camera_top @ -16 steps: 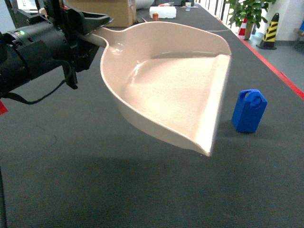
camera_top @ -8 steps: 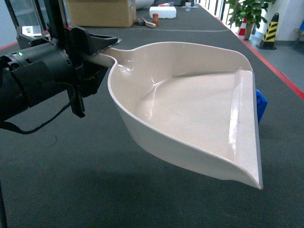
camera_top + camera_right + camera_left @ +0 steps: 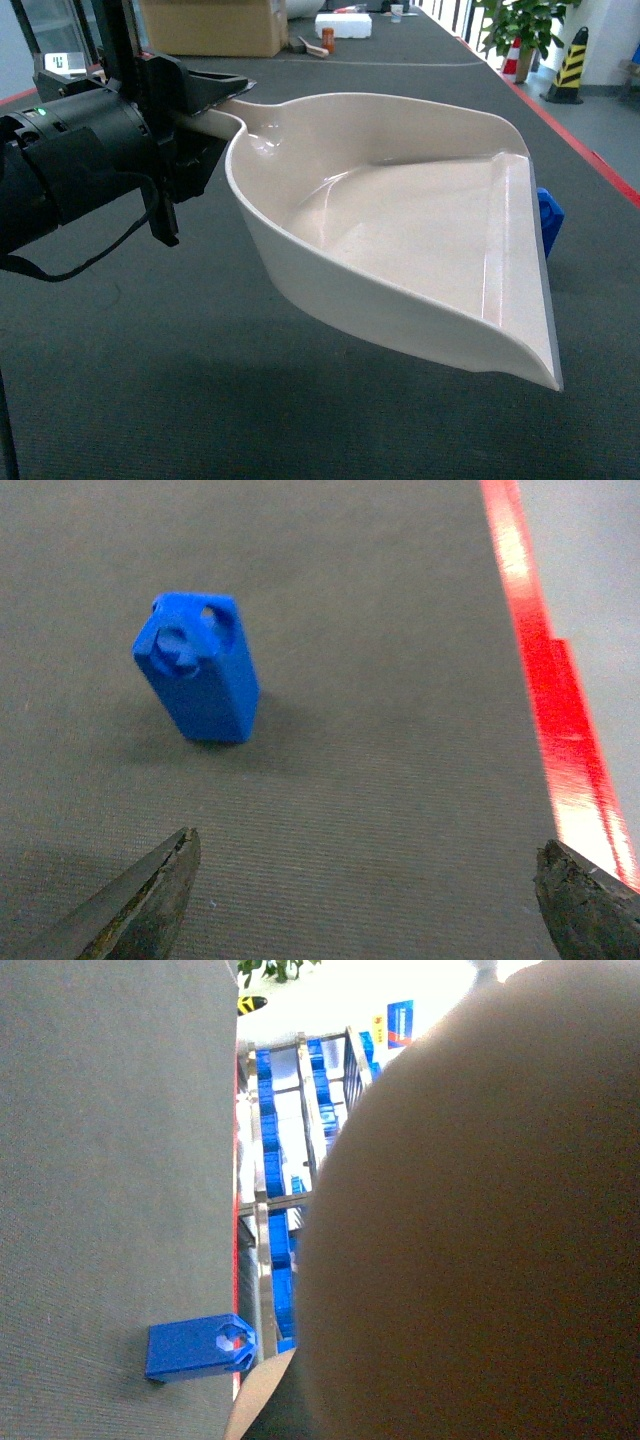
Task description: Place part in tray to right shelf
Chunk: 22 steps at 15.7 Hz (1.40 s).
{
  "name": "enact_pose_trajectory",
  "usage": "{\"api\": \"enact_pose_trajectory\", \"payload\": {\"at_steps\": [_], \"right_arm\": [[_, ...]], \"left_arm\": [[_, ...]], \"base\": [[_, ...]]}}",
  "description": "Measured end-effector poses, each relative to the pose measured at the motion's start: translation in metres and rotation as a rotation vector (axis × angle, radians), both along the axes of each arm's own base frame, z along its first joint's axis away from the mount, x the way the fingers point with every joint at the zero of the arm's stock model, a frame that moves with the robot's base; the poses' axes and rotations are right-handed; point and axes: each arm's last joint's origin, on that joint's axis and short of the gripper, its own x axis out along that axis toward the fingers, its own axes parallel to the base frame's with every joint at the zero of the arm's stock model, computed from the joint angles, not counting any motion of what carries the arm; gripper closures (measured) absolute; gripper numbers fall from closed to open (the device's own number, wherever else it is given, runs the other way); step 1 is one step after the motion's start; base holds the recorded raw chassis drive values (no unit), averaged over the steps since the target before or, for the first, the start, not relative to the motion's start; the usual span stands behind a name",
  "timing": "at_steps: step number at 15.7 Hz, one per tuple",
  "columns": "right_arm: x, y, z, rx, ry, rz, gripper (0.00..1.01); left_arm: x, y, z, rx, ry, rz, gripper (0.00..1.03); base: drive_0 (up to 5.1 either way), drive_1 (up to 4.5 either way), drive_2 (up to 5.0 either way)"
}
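- Clearly, the tray (image 3: 400,230) is held off the dark table (image 3: 150,380) by its handle, which is clamped in the left gripper (image 3: 205,105) at the upper left of the head view.
- Its flat front lip is turned to the right, and its open bowl faces up and toward the camera.
- Only a thin blue sliver of the part (image 3: 549,220) is seen past the lip in the head view; the rest is hidden by the tray.
- From the left wrist view, the part (image 3: 197,1348) is shown whole, resting on the table surface (image 3: 110,1160) close to its edge, while most of that frame is filled by the shadowed underside of the tray (image 3: 480,1240).
- Beyond the table edge, in that view alone, a steel rack (image 3: 262,1230) with blue crates (image 3: 280,1270) is seen.
- From the right wrist view, the part (image 3: 197,667) is seen standing upright, handle loop on top, alone on the table (image 3: 380,730).
- The 2 fingertips of the right gripper (image 3: 365,900) are spread wide at the bottom corners, holding nothing, well short of the part.
- A red stripe (image 3: 540,670) is seen along the table edge to the right.
- Farther back in the head view, a cardboard box (image 3: 215,25), a white container (image 3: 343,24), a potted plant (image 3: 520,25) and a yellow-black post (image 3: 574,60) are seen.
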Motion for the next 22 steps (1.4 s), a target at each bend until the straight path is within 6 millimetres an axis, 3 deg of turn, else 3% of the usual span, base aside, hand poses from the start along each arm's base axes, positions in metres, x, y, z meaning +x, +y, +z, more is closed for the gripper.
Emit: {"api": "enact_pose_trajectory", "payload": {"at_steps": [3, 7, 12, 13, 16, 17, 18, 20, 22], "right_arm": [[0.049, 0.014, -0.011, 0.003, 0.091, 0.121, 0.03], [0.111, 0.049, -0.005, -0.017, 0.095, 0.235, 0.03], [0.148, 0.067, -0.023, -0.078, 0.106, 0.18, 0.03], [0.151, 0.07, -0.027, -0.082, 0.109, 0.165, 0.08], [0.152, 0.068, -0.037, -0.041, 0.13, 0.124, 0.34], [0.144, 0.06, -0.035, -0.014, 0.098, 0.07, 0.51], [0.105, 0.039, -0.004, -0.038, 0.05, -0.043, 0.54], [0.077, 0.034, 0.04, -0.029, -0.084, -0.073, 0.54], [0.048, 0.047, 0.09, 0.022, -0.236, -0.032, 0.54]], "left_arm": [[0.0, 0.0, 0.0, 0.0, 0.001, 0.0, 0.9], [0.0, 0.0, 0.0, 0.0, 0.001, 0.0, 0.9], [0.001, 0.003, -0.001, 0.019, -0.006, 0.05, 0.9], [0.001, 0.003, 0.0, 0.013, -0.007, 0.02, 0.9], [0.0, -0.001, 0.0, 0.004, -0.001, -0.004, 0.9], [0.0, -0.001, 0.0, 0.0, 0.0, -0.004, 0.9], [0.0, 0.001, 0.0, 0.0, 0.001, 0.007, 0.9], [0.0, 0.001, 0.0, 0.0, 0.001, 0.003, 0.9], [0.0, 0.001, 0.0, 0.001, 0.001, 0.002, 0.9]], "base": [[0.0, 0.0, 0.0], [0.0, 0.0, 0.0], [0.0, 0.0, 0.0], [0.0, 0.0, 0.0], [0.0, 0.0, 0.0], [0.0, 0.0, 0.0], [0.0, 0.0, 0.0], [0.0, 0.0, 0.0], [0.0, 0.0, 0.0]]}}
